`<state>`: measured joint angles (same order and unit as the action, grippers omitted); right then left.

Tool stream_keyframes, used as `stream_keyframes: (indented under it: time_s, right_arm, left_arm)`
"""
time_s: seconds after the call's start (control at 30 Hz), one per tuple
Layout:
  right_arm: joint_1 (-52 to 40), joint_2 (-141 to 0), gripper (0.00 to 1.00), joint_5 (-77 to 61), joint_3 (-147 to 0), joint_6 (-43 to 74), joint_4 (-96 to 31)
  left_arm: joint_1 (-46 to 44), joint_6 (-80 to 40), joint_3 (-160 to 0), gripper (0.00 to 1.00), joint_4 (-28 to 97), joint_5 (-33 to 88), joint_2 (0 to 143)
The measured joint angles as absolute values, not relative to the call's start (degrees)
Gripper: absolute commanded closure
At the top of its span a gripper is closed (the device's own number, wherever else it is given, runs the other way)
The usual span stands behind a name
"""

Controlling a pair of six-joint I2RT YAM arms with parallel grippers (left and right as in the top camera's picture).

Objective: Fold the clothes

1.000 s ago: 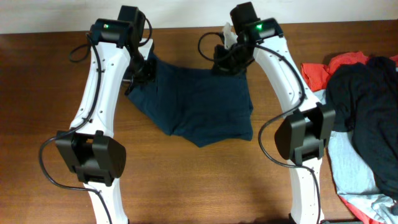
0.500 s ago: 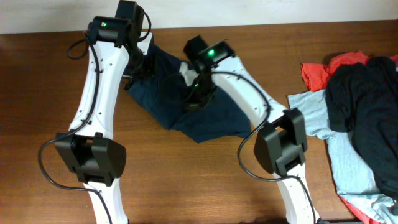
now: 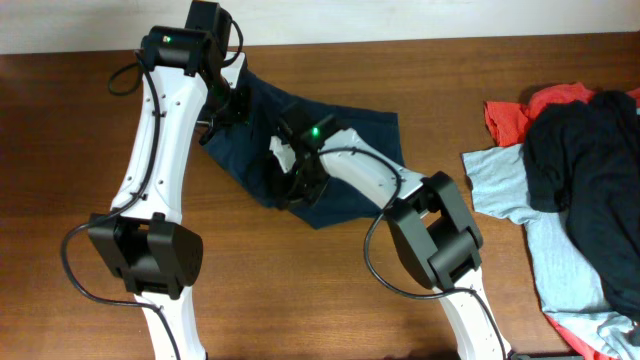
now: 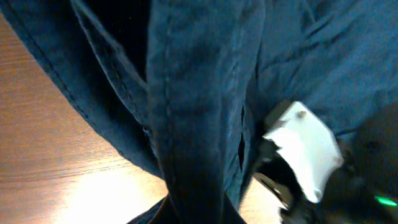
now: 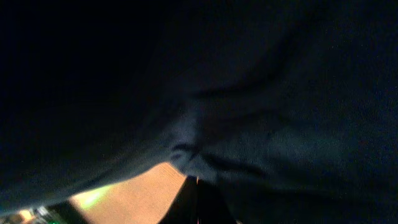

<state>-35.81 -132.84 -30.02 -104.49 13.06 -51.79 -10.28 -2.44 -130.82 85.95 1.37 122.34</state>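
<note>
The clothes, dark navy shorts, lie partly folded at the back middle of the table. My left gripper is shut on their back left corner and holds it up. In the left wrist view the cloth hangs in a twisted band from the jaws. My right gripper is low over the left front part of the shorts, shut and empty. Dark cloth fills the right wrist view, bunched at the closed jaws, with bare wood beside them.
At the right edge is a pile: a red garment, a light blue T-shirt and a dark garment on top. Bare wooden table stretches left and in front of the shorts.
My right gripper has swung from the shorts' back right corner leftward and toward the front. The left arm has stayed put.
</note>
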Motion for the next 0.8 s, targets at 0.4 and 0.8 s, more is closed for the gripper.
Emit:
stream_keyframes:
  time_s: [0.4, 0.8]
  right_arm:
    - [-35.48, -132.46, 0.96, -34.65, -97.82, 12.84, -49.47]
    - [-23.62, -117.62, 0.96, -33.74, -101.19, 10.79, -53.25]
  left_arm:
    - [-10.28, -2.44, -130.82, 1.0, 86.15, 0.47, 122.34]
    - [-10.28, -2.44, -130.82, 1.0, 86.21, -0.71, 122.34]
